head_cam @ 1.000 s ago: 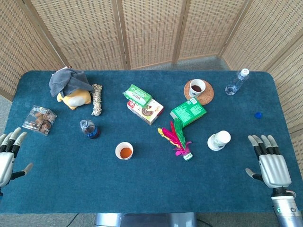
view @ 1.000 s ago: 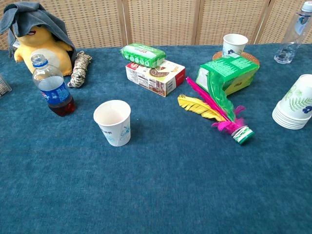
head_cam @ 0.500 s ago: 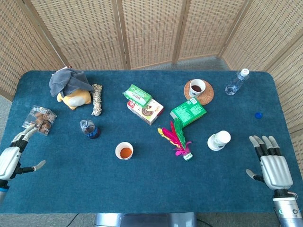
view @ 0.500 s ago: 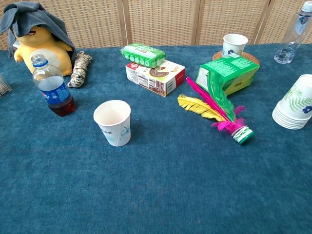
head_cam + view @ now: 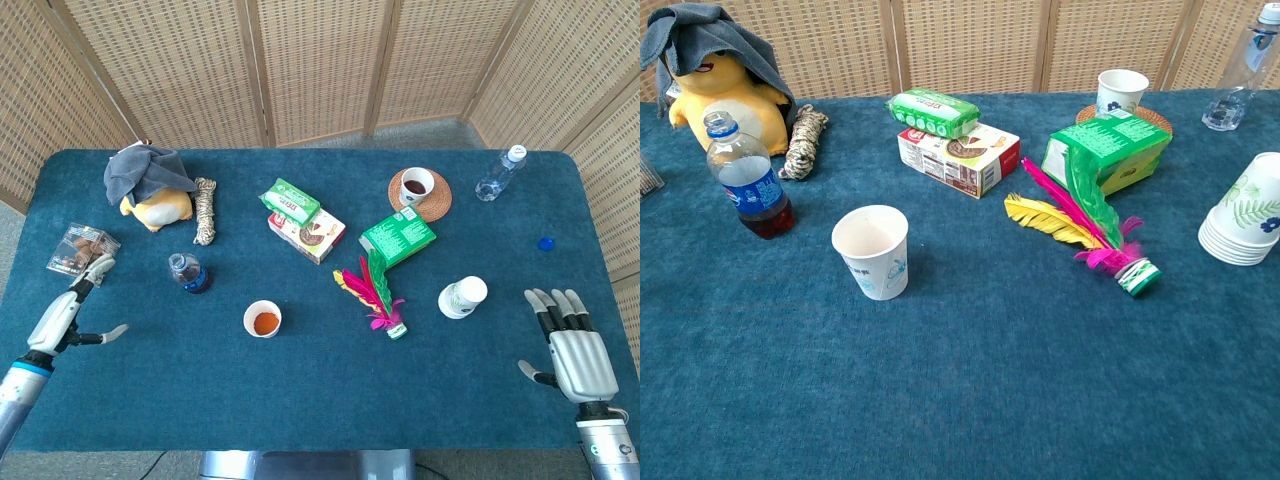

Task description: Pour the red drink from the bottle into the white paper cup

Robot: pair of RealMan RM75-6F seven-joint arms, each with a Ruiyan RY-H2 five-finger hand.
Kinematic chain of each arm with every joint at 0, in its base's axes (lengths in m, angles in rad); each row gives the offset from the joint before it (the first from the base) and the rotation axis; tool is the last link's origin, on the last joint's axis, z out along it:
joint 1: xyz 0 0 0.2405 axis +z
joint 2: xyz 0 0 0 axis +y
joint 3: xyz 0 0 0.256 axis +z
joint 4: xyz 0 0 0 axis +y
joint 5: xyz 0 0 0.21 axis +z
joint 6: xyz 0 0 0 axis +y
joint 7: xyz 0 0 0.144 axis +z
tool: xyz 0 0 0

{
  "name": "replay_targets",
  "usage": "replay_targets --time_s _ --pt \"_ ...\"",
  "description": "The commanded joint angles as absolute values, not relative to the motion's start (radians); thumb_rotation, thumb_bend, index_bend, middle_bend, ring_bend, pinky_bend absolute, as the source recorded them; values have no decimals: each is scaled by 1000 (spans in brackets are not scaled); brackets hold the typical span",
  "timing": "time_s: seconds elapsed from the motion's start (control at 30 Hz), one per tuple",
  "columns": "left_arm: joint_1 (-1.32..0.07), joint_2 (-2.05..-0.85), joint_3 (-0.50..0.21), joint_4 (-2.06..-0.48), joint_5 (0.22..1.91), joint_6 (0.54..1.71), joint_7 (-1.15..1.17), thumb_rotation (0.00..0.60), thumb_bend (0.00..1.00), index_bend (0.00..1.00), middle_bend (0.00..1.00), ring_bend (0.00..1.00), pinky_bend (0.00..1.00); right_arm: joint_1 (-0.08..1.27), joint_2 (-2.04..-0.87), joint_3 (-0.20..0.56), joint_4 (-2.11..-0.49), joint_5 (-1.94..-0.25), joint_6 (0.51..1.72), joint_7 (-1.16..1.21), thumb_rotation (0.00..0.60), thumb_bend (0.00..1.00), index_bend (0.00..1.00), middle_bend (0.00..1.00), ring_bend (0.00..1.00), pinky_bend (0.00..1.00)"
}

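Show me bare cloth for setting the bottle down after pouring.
Free: the wide front strip between left hand and right hand, below the paper cup. Also between cup and shuttlecock. Crowded: behind the bottle, by plush and rope.

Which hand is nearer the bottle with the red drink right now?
Left. The left hand is open, to the left of the bottle and nearer the table's front edge. The right hand is open at the far right, beyond the stacked paper cups.
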State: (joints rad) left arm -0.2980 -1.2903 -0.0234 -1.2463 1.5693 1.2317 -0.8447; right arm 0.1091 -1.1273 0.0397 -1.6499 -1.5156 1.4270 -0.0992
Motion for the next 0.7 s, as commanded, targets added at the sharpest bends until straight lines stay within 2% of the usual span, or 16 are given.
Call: replay_targets --time_s 0.03,0.7 --pt "-317 -1323 -40 -1212 1551 1220 -857 600 263 0 0 0 0 109 -1124 38 -1653 -1518 1427 -92 600 0 0 0 0 0" --pt "-407 -1447 -68 -1111 1494 1115 -869 600 256 0 0 0 0 115 -1107 31 -1659 -1520 1405 -38 600 0 0 0 0 0"
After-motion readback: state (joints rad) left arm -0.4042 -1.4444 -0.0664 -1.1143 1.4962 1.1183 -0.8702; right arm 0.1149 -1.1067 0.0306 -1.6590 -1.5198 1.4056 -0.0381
